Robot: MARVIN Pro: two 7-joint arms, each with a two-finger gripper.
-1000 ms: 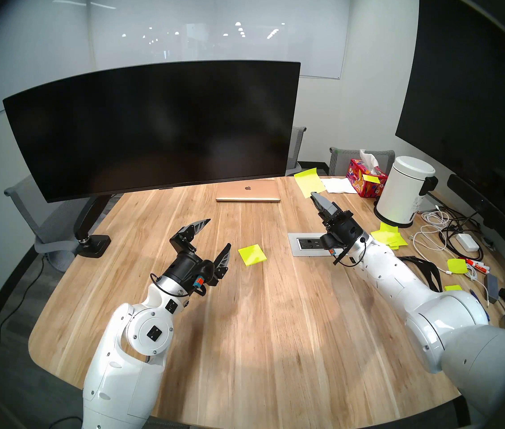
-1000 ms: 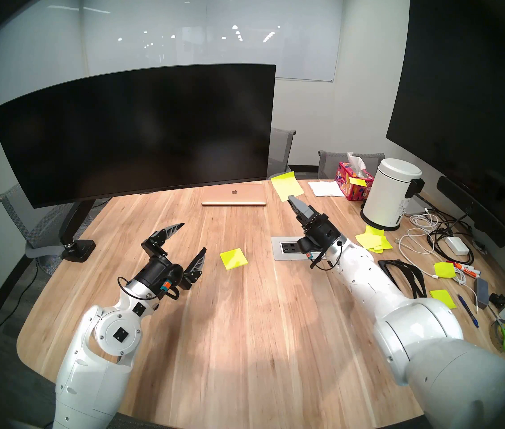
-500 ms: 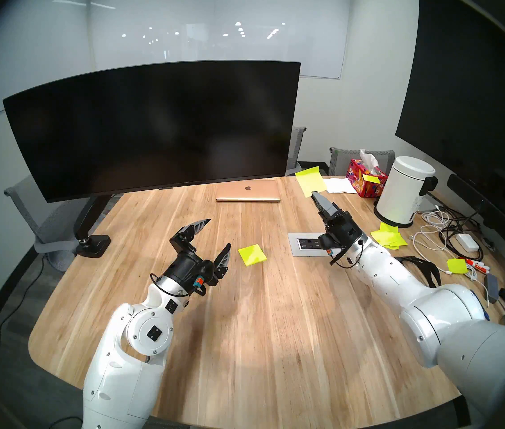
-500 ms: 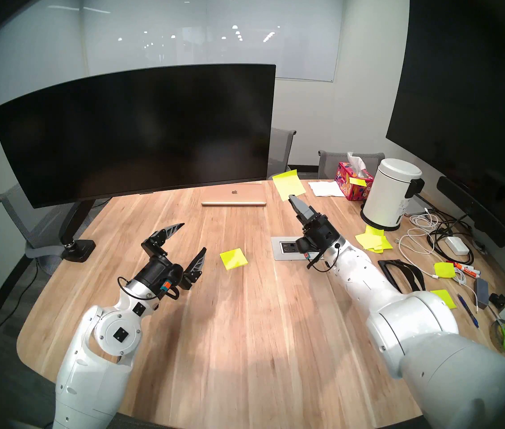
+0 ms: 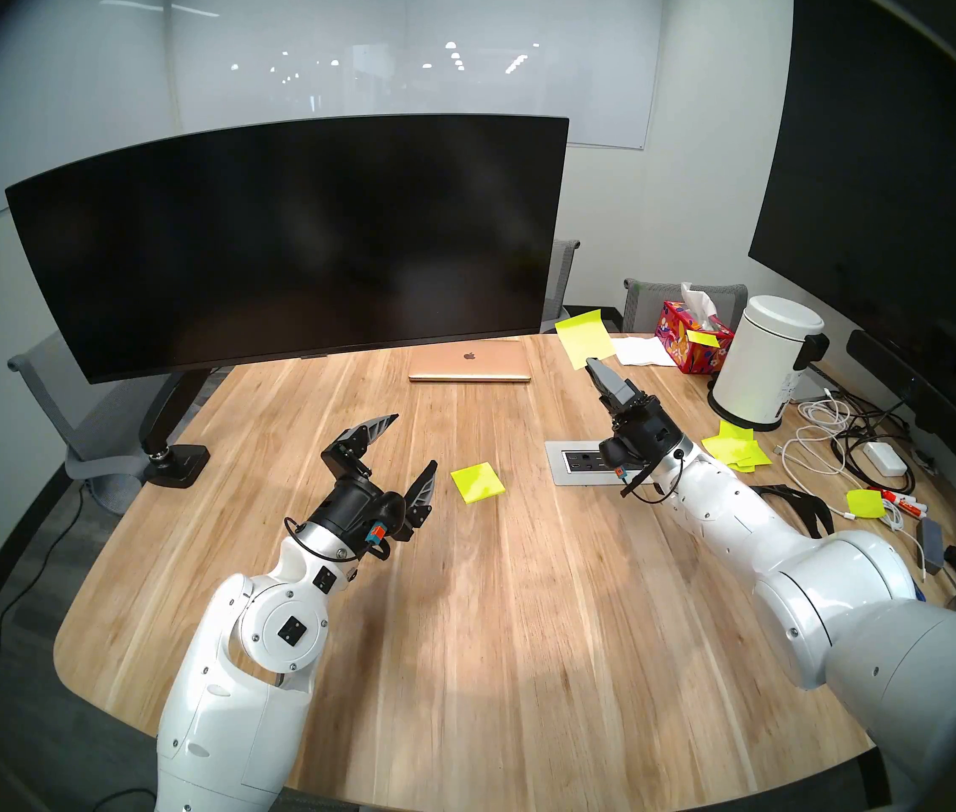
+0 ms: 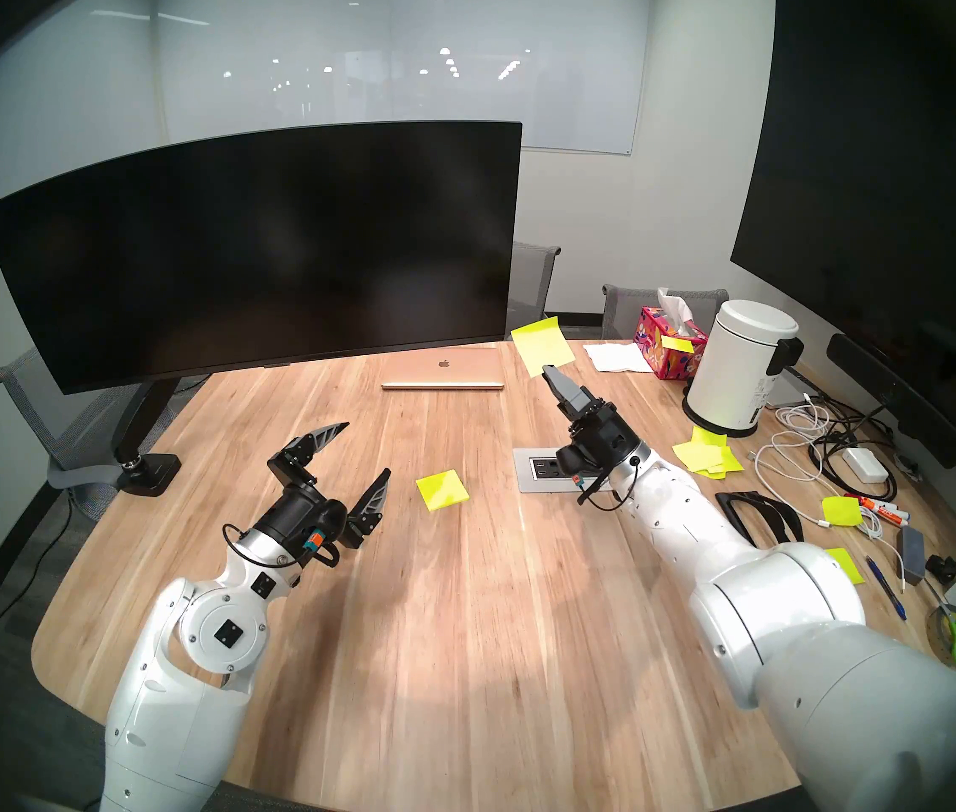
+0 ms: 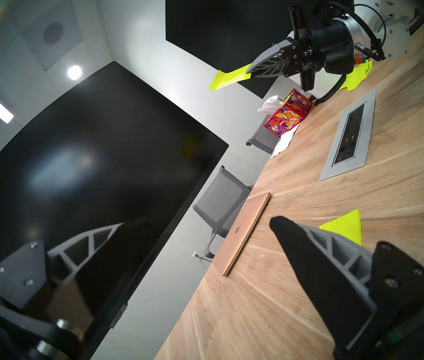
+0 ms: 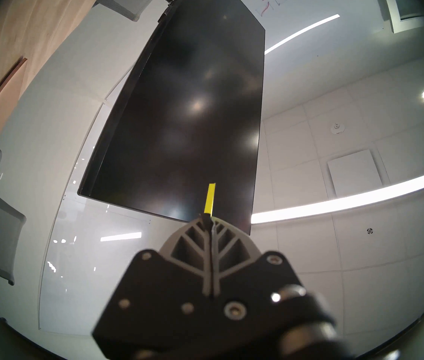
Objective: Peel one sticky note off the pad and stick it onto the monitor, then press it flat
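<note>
Nearest, the left gripper (image 5: 405,441) hung spread wide and empty above the table (image 5: 522,647), just beside the pad (image 5: 478,482) lying mid-table. Farther, toward the table's far right edge, the right gripper (image 5: 594,364) was clamped on the sticky note (image 5: 585,337), held aloft. The monitor (image 5: 288,242) stood beyond and leftward, so the right arm was the nearer carrier.

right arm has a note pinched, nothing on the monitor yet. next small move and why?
Probably carry the sticky note left and forward toward the monitor. The right gripper is shut on the note's lower edge, holding it in the air just right of the screen's lower corner, not touching it.
</note>
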